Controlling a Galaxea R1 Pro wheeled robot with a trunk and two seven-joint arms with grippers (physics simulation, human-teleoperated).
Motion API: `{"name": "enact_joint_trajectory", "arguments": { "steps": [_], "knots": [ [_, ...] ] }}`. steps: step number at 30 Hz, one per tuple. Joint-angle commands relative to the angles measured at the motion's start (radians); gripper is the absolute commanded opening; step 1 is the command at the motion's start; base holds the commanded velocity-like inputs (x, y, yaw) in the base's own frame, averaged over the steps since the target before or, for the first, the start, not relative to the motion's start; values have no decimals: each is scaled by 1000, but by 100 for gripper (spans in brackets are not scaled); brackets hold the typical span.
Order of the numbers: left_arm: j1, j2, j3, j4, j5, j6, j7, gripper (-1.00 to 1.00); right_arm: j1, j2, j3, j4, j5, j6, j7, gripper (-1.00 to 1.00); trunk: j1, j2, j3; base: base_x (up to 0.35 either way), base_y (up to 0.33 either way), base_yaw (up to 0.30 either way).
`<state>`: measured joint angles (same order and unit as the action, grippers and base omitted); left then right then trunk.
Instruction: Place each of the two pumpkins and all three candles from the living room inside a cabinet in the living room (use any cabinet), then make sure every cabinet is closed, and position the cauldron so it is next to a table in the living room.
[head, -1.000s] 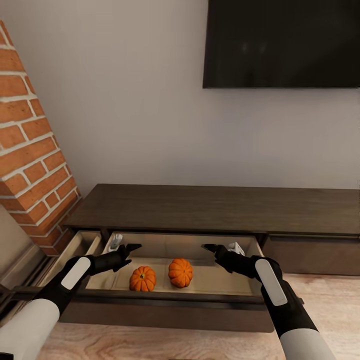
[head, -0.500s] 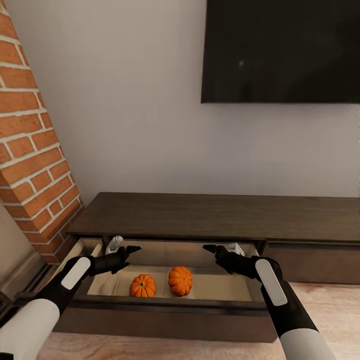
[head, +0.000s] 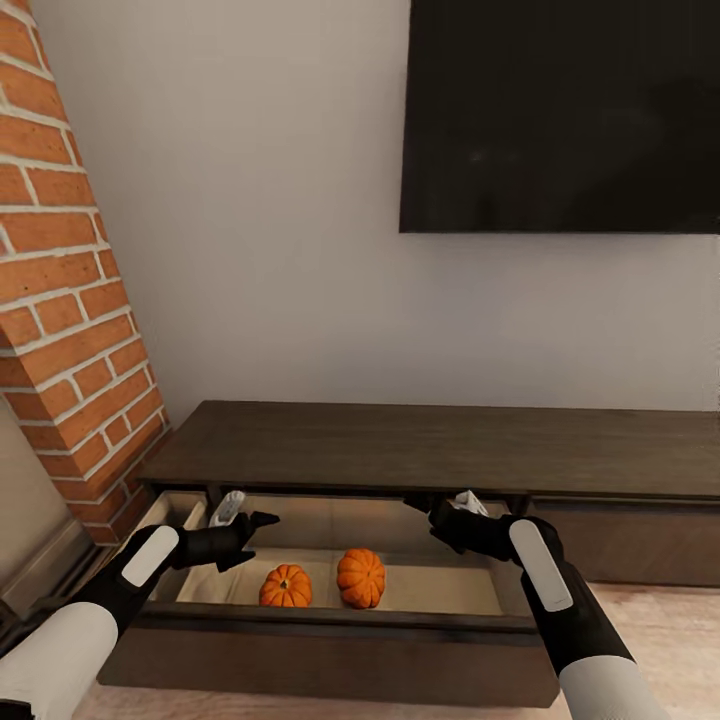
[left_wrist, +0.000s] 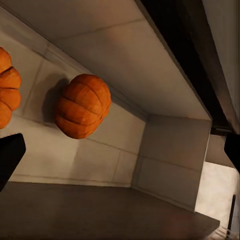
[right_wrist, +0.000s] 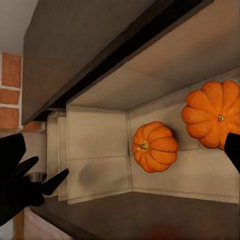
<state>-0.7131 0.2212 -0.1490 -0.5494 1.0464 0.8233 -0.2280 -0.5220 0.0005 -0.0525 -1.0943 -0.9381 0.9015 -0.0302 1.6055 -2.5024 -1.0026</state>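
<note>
Left gripper (head: 262, 520): at 7 o'clock in the head view, over the left end of the open drawer; jaws spread apart, nothing between them.
Right gripper (head: 420, 506): at 5 o'clock, over the drawer's right end, close under the cabinet top; jaws parted, holding nothing.
Drawer (head: 330, 622): pulled out of the cabinet's left half, pale lining, dark front board nearest the robot.
Pumpkins: both on the drawer floor, side by side, near each other; left pumpkin (head: 285, 586) is smaller-looking, right pumpkin (head: 361, 577) sits just beyond centre.
Cabinet (head: 430, 447): long, dark, against the wall; right front shut.
Brick column (head: 70, 300): at 9 o'clock.
Dark screen (head: 560, 115): on the wall at 1 o'clock.
</note>
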Motion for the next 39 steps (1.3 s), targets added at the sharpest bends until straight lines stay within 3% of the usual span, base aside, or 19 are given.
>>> {"name": "enact_joint_trajectory", "arguments": {
  "steps": [1,12,32,39],
  "knots": [
    [-1,1,-4,1,-5,6,-7,100,-2,0,-1,2,-4,11,-4,100,-1,0,3,0,0,0],
    [-2,1,-4,1,-4,51,-8,100,-13,1,-2,29,-4,39,-20,100,-6,4,45,0,0,0],
    [-2,1,-3,-4,-3,80,-11,100,-13,1,-3,29,-8,39,-25,100,-83,144,108,0,0,0],
    [-1,1,-3,-8,17,80,-10,100,-13,1,-2,30,-7,39,-25,100,-83,144,108,0,0,0]
  ]
}}
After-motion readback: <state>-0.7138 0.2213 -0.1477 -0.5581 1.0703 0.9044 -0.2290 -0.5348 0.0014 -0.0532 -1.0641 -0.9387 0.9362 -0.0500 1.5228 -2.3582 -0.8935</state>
